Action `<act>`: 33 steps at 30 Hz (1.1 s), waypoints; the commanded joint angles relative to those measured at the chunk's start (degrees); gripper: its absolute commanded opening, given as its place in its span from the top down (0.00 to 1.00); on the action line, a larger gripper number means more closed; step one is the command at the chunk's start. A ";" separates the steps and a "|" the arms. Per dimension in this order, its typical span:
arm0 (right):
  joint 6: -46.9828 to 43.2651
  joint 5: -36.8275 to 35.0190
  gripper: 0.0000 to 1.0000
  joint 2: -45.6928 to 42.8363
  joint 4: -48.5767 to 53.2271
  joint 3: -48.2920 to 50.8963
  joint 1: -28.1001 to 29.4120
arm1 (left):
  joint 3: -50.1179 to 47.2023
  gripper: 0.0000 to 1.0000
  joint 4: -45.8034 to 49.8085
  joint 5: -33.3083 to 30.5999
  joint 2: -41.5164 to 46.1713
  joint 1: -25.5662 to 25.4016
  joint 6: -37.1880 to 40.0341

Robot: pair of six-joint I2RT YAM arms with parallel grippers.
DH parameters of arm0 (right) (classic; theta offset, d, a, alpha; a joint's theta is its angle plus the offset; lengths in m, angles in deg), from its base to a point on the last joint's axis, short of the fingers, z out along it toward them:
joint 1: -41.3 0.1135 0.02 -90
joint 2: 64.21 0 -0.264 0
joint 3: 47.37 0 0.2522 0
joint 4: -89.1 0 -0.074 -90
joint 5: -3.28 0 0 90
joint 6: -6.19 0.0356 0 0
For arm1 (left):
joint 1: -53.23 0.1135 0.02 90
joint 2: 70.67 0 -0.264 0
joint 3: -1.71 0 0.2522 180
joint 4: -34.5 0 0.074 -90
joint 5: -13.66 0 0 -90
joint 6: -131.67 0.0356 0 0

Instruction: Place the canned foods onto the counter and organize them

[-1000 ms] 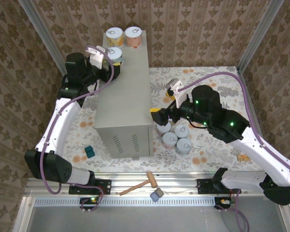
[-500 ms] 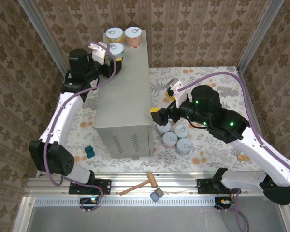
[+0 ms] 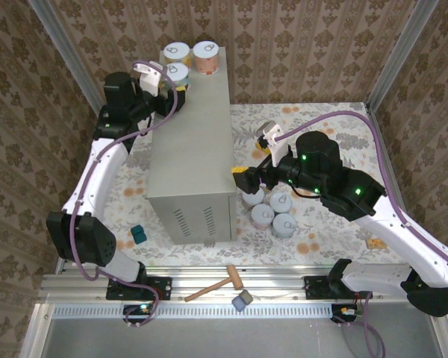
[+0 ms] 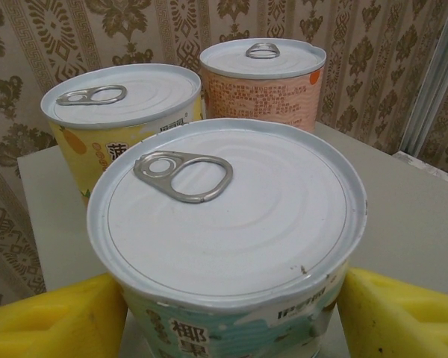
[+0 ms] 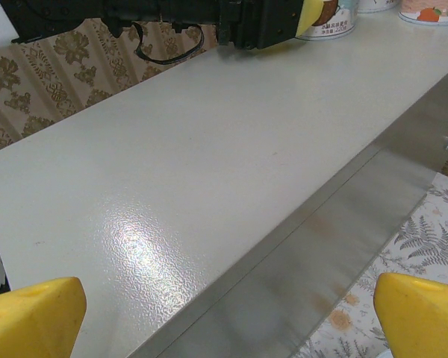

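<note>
The counter [image 3: 190, 142] is a tall beige-grey box in the middle. At its far end stand a yellow-label can [image 3: 176, 52] and an orange-pink can [image 3: 206, 54]. My left gripper [image 3: 172, 80] is shut on a teal-label can [image 3: 178, 71] just in front of the yellow one. Its yellow pads [image 4: 48, 321] flank that can [image 4: 228, 224], whose base is hidden. My right gripper [image 3: 246, 174] hangs open beside the counter's right side, above several cans on the floor [image 3: 272, 211]. Its pads [image 5: 30, 313] stand wide apart beside the counter's right edge.
A wooden mallet [image 3: 215, 286] and a grey block [image 3: 243, 300] lie on the front rail. A small teal object [image 3: 137, 234] sits left of the counter, and a small orange piece [image 3: 375, 243] lies on the floral floor [image 3: 336, 127] at the right. Patterned walls close in all round.
My left gripper has carried the teal can toward the counter's far end, closer to the yellow and orange-pink cans. The right arm has not moved.
</note>
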 commanded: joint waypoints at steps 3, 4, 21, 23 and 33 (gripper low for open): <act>0.60 -0.16 0.00 -0.18 -1.48 -0.67 0.47 | 1.52 0.27 0.00 1.52 -1.58 0.59 -0.93; 0.53 -0.19 0.00 -0.14 -1.46 -0.58 0.45 | 1.71 0.27 0.18 1.68 -1.74 0.59 -0.91; 0.48 -0.12 0.00 -0.45 -2.01 0.22 0.44 | 1.86 0.21 0.82 1.61 -2.02 0.59 -0.80; 0.51 -0.18 0.00 -0.46 -2.04 0.30 0.46 | 1.65 0.15 0.90 1.45 -1.46 0.63 -0.96; 0.43 -0.27 0.00 -0.14 -1.69 -0.62 0.43 | -6.41 0.00 1.10 -5.17 9.93 0.92 -3.58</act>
